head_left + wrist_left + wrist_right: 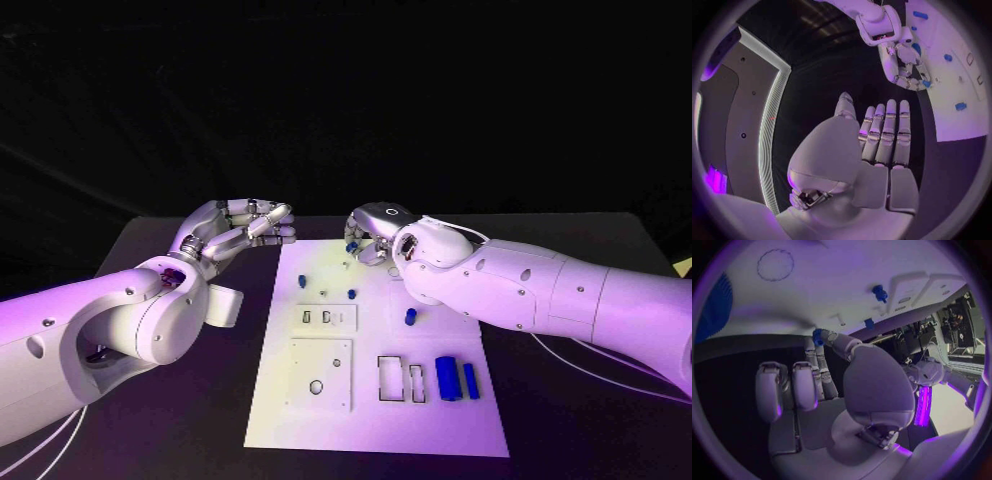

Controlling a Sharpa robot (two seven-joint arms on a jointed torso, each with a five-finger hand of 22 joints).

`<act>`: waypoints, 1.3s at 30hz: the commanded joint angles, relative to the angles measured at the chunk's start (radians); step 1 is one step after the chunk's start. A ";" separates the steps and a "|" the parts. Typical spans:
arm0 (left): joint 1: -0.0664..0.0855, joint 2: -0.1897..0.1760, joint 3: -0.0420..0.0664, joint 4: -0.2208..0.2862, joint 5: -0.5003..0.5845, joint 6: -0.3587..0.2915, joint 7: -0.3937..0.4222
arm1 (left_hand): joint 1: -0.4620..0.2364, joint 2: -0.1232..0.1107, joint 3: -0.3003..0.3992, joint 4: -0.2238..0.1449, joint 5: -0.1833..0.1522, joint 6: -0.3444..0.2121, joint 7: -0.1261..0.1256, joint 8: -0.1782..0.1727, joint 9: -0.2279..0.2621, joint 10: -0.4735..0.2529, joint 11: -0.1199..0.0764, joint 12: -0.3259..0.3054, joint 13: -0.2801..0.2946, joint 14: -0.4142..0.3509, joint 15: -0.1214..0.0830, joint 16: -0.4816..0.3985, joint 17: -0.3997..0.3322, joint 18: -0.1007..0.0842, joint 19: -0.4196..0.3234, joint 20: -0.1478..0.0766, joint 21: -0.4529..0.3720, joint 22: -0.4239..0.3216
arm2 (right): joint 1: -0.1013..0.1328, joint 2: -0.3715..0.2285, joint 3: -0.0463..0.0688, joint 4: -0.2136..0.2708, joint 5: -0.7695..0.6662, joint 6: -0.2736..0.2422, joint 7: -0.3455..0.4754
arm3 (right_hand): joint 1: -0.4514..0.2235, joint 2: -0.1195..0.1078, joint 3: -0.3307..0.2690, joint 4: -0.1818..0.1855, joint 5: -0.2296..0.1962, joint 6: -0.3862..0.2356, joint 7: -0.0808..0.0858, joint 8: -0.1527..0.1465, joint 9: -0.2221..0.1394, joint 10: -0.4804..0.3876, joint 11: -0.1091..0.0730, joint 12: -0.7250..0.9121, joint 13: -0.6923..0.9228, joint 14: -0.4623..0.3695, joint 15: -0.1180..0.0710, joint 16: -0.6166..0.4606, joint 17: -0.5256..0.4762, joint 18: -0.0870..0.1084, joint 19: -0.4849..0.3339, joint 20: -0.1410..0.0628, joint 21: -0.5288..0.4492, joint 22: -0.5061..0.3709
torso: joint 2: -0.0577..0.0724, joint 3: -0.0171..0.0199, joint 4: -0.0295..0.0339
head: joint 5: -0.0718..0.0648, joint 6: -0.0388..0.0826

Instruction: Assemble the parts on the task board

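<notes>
Task board (378, 420), white, mid-tabletop. I log 2 blue cylinders (457, 379) side by side near its right edge, small blue pieces toward its far end. Right hand (374, 238) over the board's far edge pinches a small blue part (819, 336). Left hand (238, 232) beside the far-left corner, fingers straight, holding nothing.

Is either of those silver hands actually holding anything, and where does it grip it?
The right hand pinches a small blue part at its fingertips; which end it grips cannot be told. The left hand holds nothing, its fingers straight.
</notes>
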 commanded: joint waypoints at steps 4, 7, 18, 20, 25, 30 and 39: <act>0.002 0.002 0.001 0.000 0.002 0.017 0.005 | -0.008 0.007 -0.010 -0.001 -0.006 -0.003 0.003 -0.007 0.003 -0.009 0.000 -0.007 -0.001 -0.008 0.003 -0.008 0.004 0.011 0.003 0.001 -0.007 -0.003 | -0.005 0.009 -0.004 -0.020 -0.014 0.033 -0.014 | 0.000 -0.007 0.003 0.001 0.002 0.000 0.000 0.003 0.004 0.000 0.001 -0.005 0.000 0.041 -0.004 0.000 -0.005 -0.015 -0.004 0.003 -0.002 0.079 | 0.001 -0.0017 0.0023 | -0.001 0.000; 0.002 0.003 0.001 0.000 0.002 0.017 0.005 | -0.008 0.007 -0.010 -0.001 -0.006 -0.003 0.003 -0.007 0.003 -0.009 0.000 -0.007 -0.001 -0.008 0.003 -0.008 0.004 0.011 0.003 0.001 -0.007 -0.003 | -0.005 0.014 -0.004 -0.031 -0.014 0.034 -0.015 | -0.002 -0.010 0.005 0.001 0.001 -0.005 0.002 0.000 0.004 -0.005 0.003 -0.007 -0.001 0.040 -0.003 0.000 -0.007 -0.014 -0.007 0.004 -0.004 0.075 | 0.001 -0.0018 0.0026 | -0.001 -0.001; 0.003 0.005 0.001 -0.003 0.002 0.019 0.003 | -0.008 0.008 -0.010 -0.002 -0.006 -0.003 0.003 -0.007 0.004 -0.009 0.000 -0.007 -0.001 -0.008 0.003 -0.008 0.004 0.011 0.003 0.001 -0.007 -0.003 | -0.007 0.026 -0.005 -0.043 -0.014 0.061 -0.007 | -0.024 -0.055 0.002 0.006 0.005 -0.051 0.025 -0.033 -0.003 -0.098 0.028 -0.009 -0.023 0.026 0.019 -0.019 -0.050 0.003 -0.063 0.023 -0.052 0.009 | 0.002 -0.0011 0.0008 | 0.002 -0.004; 0.003 0.005 0.001 -0.003 0.002 0.019 0.003 | -0.008 0.008 -0.010 -0.002 -0.006 -0.003 0.003 -0.007 0.004 -0.009 0.000 -0.007 -0.001 -0.008 0.003 -0.008 0.004 0.011 0.003 0.001 -0.007 -0.003 | -0.007 0.022 -0.005 -0.039 -0.015 0.057 -0.004 | -0.027 -0.068 -0.009 0.005 0.014 -0.057 0.029 -0.039 -0.005 -0.114 0.032 -0.008 -0.026 0.021 0.022 -0.024 -0.062 0.007 -0.076 0.027 -0.063 -0.006 | 0.001 -0.0012 -0.0003 | 0.003 -0.004; 0.003 0.003 0.001 -0.004 0.003 0.021 0.003 | -0.008 0.008 -0.010 -0.002 -0.006 -0.003 0.003 -0.007 0.004 -0.009 0.000 -0.007 -0.001 -0.008 0.003 -0.008 0.004 0.011 0.003 0.001 -0.007 -0.003 | -0.007 0.000 -0.005 -0.015 -0.014 0.022 -0.004 | -0.019 -0.048 -0.302 0.072 -0.058 -0.106 0.038 -0.085 -0.029 -0.168 0.027 0.003 -0.031 -0.006 0.033 -0.053 -0.131 0.019 -0.115 0.038 -0.110 -0.054 | 0.000 -0.0010 -0.0011 | 0.005 -0.003; 0.003 -0.001 0.001 -0.007 0.004 0.022 0.003 | -0.009 0.009 -0.013 -0.002 -0.006 -0.003 0.003 -0.008 0.005 -0.010 0.000 -0.008 -0.001 -0.009 0.003 -0.010 0.006 0.011 0.004 0.001 -0.008 -0.004 | -0.006 -0.060 -0.005 0.052 -0.004 -0.023 -0.011 | 0.119 -0.053 -0.483 0.261 -0.057 -0.109 0.031 -0.099 -0.047 -0.181 0.037 0.020 -0.026 -0.014 0.028 -0.061 -0.173 0.024 -0.120 0.035 -0.136 -0.069 | -0.001 0.0006 -0.0064 | 0.007 -0.001; 0.003 0.000 0.001 -0.021 0.009 0.030 0.006 | -0.009 0.009 -0.013 -0.002 -0.006 -0.003 0.003 -0.008 0.005 -0.010 0.000 -0.008 -0.001 -0.009 0.003 -0.010 0.006 0.011 0.004 0.001 -0.008 -0.004 | 0.013 -0.208 0.008 0.214 0.104 -0.072 -0.007 | 0.199 -0.055 -0.394 0.305 0.011 -0.080 0.022 -0.097 -0.057 -0.030 0.009 0.097 0.012 0.019 0.005 -0.011 -0.101 0.003 -0.047 0.015 -0.071 0.024 | -0.009 -0.0006 -0.0192 | 0.010 0.004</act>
